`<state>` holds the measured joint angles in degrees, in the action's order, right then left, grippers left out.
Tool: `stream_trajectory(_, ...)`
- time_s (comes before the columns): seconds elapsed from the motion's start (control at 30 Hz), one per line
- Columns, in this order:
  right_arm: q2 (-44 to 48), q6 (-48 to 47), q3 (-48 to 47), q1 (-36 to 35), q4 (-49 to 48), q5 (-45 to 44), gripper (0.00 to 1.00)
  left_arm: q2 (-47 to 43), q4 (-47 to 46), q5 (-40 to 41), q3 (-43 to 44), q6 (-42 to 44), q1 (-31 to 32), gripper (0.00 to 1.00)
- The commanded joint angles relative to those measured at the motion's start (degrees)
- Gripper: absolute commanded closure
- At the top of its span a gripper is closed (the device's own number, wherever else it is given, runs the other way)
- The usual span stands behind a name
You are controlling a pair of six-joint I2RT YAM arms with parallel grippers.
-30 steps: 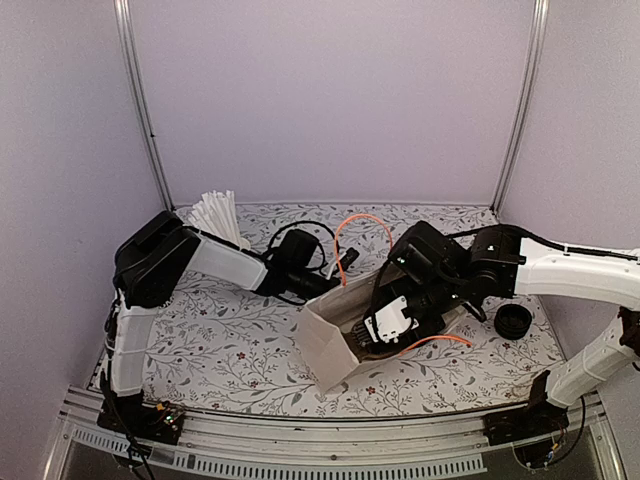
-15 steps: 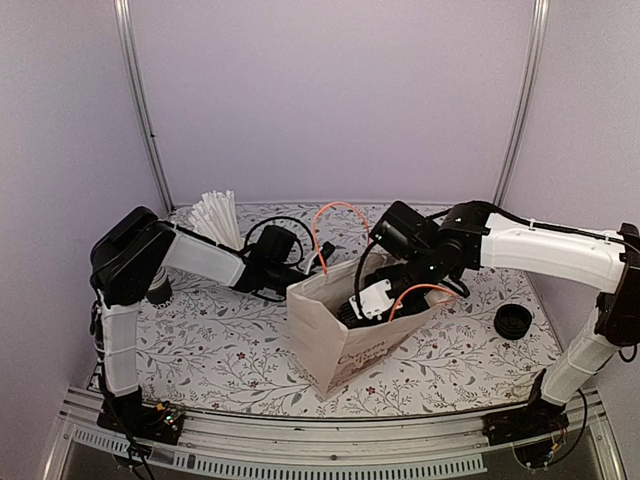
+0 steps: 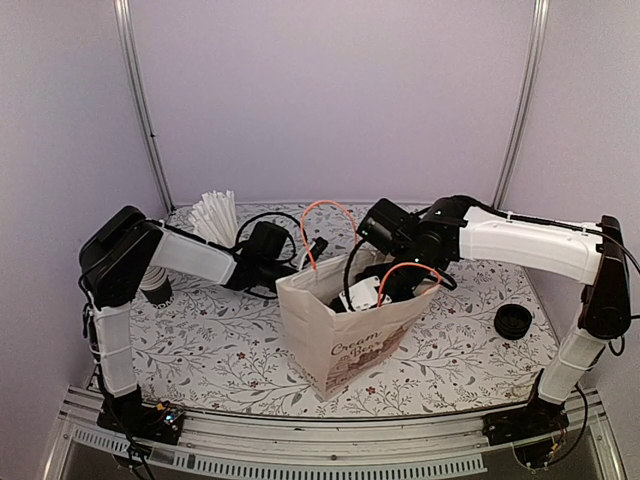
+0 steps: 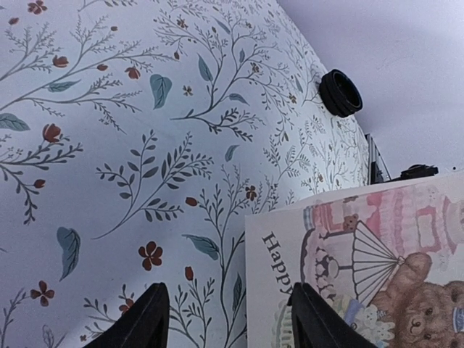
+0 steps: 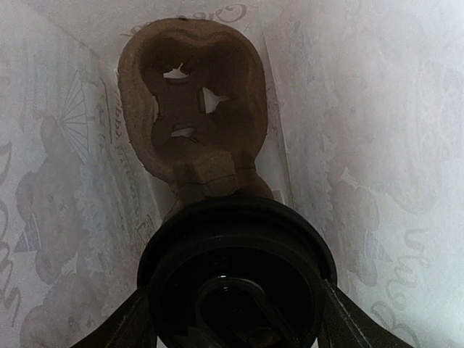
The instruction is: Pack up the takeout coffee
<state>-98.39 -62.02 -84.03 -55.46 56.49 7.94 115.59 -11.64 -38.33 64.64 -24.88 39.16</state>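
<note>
1. Brown-white paper bag (image 3: 350, 345), printed with a teddy bear and lettering, stands upright near the middle of the flowered table (image 3: 220, 350), its mouth open upward.
2. The right gripper (image 5: 235, 304) reaches down into the bag's mouth. Its two fingers (image 5: 130, 326) press on either side of the takeout coffee (image 5: 235, 268), so it grips the cup just under the round black lid.
3. The takeout coffee hangs inside the bag, above the bottom, with the paper walls close on both sides.
4. Straight below the cup, a brown pulp cup carrier (image 5: 196, 109) lies in the bag, tilted against the far wall. Its cut-out holes face the wrist camera, and it fills most of the floor that can be seen.
5. The left gripper (image 4: 228, 322) is at the bag's left side. Its jaws stand apart and hold nothing; bare tablecloth shows between them, and the bag's printed edge lies just inside the right finger.
6. An orange bag handle (image 3: 320, 215) arches over the rear rim of the bag, and a second loop crosses the mouth by the right wrist.
7. White straws (image 3: 215, 215) stand in a holder at the back left.
8. Lidless black cups (image 3: 155, 287) stand stacked at the far left, partly behind the left arm.
9. Loose black lids (image 3: 513, 322) sit in a low stack to the right, well apart from the bag.
</note>
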Motion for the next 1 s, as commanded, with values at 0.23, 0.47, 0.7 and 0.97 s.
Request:
stream_trajectory(0.23, -7.1, 5.9, 6.2, 0.0, -1.9, 4.0, 0.67, -3.7, -0.6, 0.8, -2.5, 0.0, -0.7, 0.40)
stream_trajectory(0.47, -9.6, 9.2, 7.0, 0.0, -0.9, 4.5, 0.67, -6.9, -0.5, 1.8, -5.5, 0.0, -0.8, 0.40)
stream_trajectory(0.7, -9.4, 6.4, 7.4, 0.0, 4.8, 7.5, 0.67, -10.8, 0.1, 2.9, -8.2, -0.1, -0.8, 0.40)
stream_trajectory(0.97, -11.0, 12.1, 7.2, 0.0, -0.3, 0.6, 0.71, -14.0, 1.2, 4.0, -9.2, -0.5, -0.8, 0.41)
